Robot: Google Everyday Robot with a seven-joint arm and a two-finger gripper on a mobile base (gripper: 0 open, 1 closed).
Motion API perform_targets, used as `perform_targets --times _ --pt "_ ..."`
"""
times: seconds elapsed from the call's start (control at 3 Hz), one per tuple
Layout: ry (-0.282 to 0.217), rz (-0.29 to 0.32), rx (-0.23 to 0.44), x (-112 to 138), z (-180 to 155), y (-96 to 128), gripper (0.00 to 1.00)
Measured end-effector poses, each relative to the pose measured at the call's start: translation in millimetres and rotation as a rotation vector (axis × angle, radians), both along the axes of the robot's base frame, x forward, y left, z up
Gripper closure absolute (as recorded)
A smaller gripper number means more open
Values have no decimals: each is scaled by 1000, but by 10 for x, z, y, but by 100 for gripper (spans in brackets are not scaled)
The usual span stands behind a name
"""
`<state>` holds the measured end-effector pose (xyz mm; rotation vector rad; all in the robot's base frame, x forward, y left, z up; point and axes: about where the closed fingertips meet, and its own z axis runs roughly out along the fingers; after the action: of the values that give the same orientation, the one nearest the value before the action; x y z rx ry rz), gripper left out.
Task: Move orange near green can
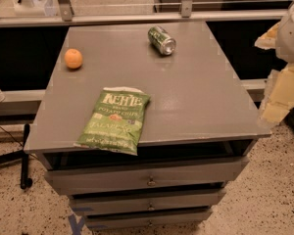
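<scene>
Your gripper [280, 94] is at the far right edge of the view. It is a pale white-and-cream shape beside the right side of a grey cabinet [201, 92], off the cabinet's top rather than above it. You cannot tell whether it is spread or pressed together.

Moving left from the gripper across the cabinet top, the first thing you reach is the green can [161, 40]. It lies on its side near the back edge, a little right of the middle, with its silver top turned toward the front right.

The orange [73, 58] is further left again, near the back left corner of the top. That puts it on the opposite side of the cabinet from the gripper, with the can between them. The orange and the can are well apart, with bare grey surface between them.

In front of the orange, a green Kettle chip bag [115, 121] lies flat, its lower end at the cabinet's front edge. Drawers [149, 180] with small knobs stack below, above a speckled floor [274, 199].
</scene>
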<state>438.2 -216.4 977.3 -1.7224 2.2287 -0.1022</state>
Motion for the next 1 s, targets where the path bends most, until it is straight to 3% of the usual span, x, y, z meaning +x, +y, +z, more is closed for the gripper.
perform_targets --times 0.33,0.67,1.0 --pt "0 0 1 0 0 2 0" --pt "-9 13 52 24 -30 96 0" --pt "-8 -4 202 145 -206 358 0"
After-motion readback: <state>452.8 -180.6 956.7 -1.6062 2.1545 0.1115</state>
